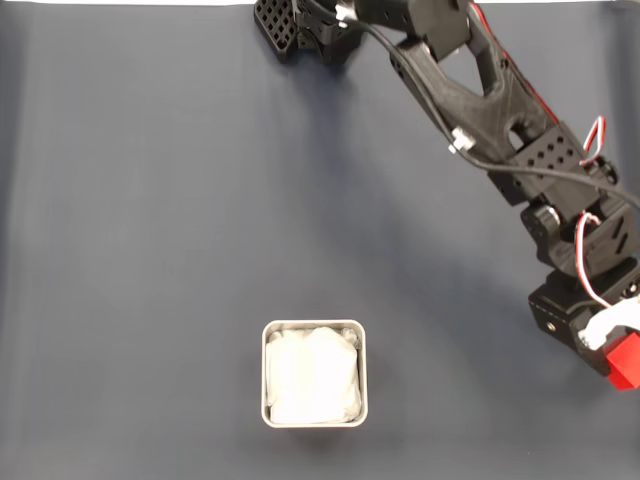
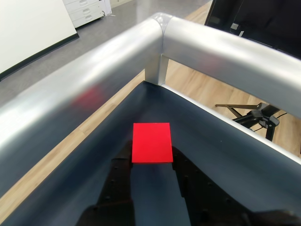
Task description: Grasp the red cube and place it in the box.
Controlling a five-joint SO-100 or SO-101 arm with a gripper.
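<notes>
Your counter (image 1: 150,200) wears a dark navy cloth, lit evenly with faint creases. In the wrist view you see a shiny metal rail (image 2: 94,89) framing its corner, pale wood flooring (image 2: 197,89) beyond, a white wall (image 2: 28,28) far left, white drawers (image 2: 87,9) beside it, and a black stand (image 2: 256,115) right.

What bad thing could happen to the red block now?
The gripper pinches the red cube only at its fingertips, so it might slip out on the way. The cube sits at the right edge of the fixed view, far from the box, near the table's metal rail; a drop here could bounce off the table.
</notes>
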